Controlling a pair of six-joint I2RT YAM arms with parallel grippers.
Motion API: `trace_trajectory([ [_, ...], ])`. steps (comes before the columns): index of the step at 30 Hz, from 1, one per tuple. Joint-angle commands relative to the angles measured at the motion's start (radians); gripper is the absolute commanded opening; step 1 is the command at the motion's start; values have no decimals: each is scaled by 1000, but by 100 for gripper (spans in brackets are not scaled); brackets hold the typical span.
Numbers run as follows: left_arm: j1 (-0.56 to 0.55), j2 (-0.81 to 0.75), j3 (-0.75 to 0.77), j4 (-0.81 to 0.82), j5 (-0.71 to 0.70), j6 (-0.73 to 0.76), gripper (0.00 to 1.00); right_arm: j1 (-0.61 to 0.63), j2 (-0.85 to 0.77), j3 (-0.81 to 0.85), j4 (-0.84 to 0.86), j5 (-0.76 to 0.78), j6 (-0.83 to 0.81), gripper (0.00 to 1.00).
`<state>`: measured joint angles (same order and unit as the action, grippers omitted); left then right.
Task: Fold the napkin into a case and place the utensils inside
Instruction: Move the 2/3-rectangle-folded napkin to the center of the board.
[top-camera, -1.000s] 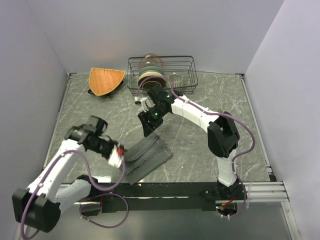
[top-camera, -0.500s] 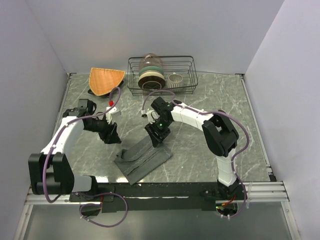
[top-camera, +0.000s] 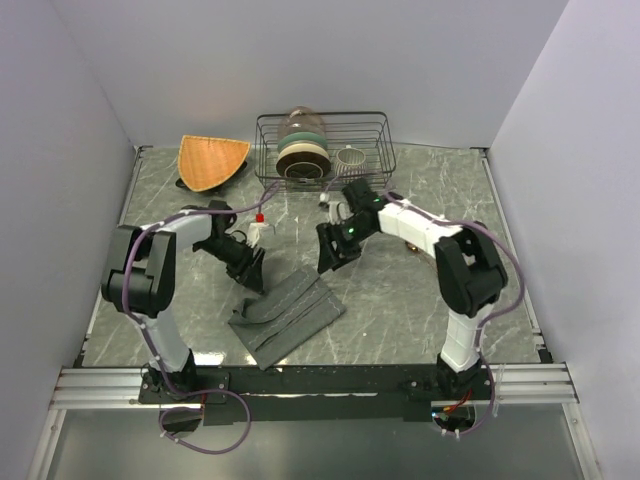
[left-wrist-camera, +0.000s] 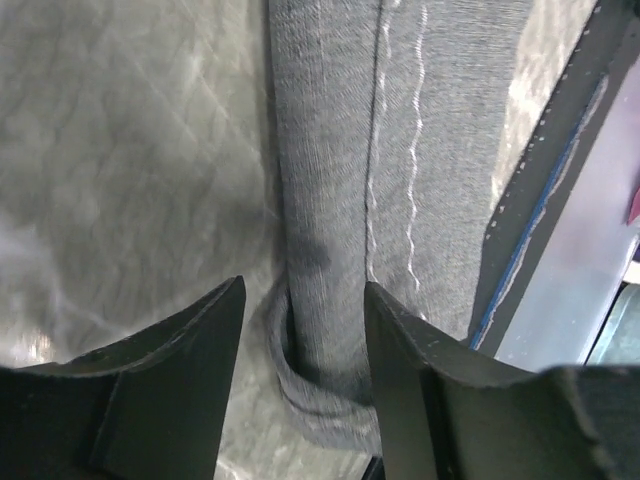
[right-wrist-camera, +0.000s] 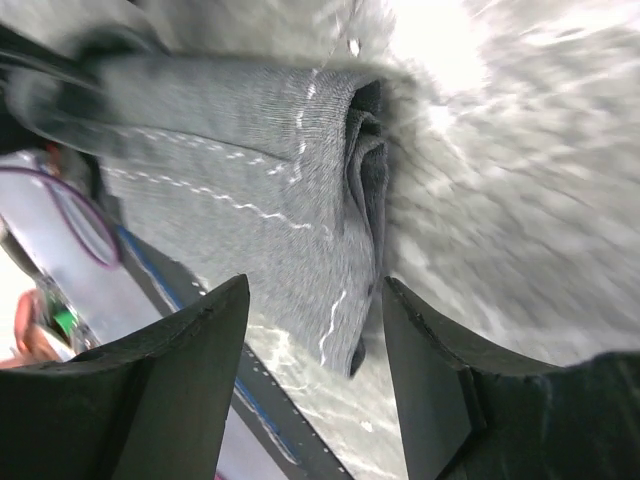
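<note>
One folded napkin (top-camera: 290, 318), one wire rack (top-camera: 381, 140), left gripper (top-camera: 252, 272) and right gripper (top-camera: 329, 260) near napkin, jaws released

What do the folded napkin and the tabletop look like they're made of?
Napkin: dark grey woven fabric, matte; fine ribbed weave and pale stitch lines show up close. Tabletop: grey veined stone look, slightly glossy with glare patches; possibly marble-pattern laminate.
</note>
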<state>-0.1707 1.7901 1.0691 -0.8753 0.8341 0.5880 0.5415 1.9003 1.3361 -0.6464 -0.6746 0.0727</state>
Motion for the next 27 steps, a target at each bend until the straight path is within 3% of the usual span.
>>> trace_trajectory([
  [1, -64, 37, 55, 21, -39, -57, 57, -63, -122, -11, 22, -39, 22, 64],
  [5, -99, 93, 84, -16, -47, -37, 57, -118, -135, -29, 7, -28, 13, 65],
  [11, -125, 164, 153, -88, -44, -13, 49, -166, -129, -15, -18, -6, -10, 65],
  [15, -147, 181, 222, -126, -56, 12, 19, -208, -112, 15, -44, -8, -13, 65],
  [20, -150, 253, 351, -189, -61, 38, 3, -270, -96, 40, -61, 3, -24, 65],
  [22, -150, 297, 403, -227, -44, 67, 5, -296, -90, 55, -71, 9, -28, 65],
  [23, -150, 311, 416, -275, -29, 82, 12, -305, -89, 63, -71, 10, -34, 65],
  [24, -153, 325, 428, -292, -17, 96, 25, -311, -86, 66, -78, 12, -36, 65],
  [27, -162, 347, 436, -304, -9, 110, 39, -330, -80, 74, -84, 15, -47, 65],
])
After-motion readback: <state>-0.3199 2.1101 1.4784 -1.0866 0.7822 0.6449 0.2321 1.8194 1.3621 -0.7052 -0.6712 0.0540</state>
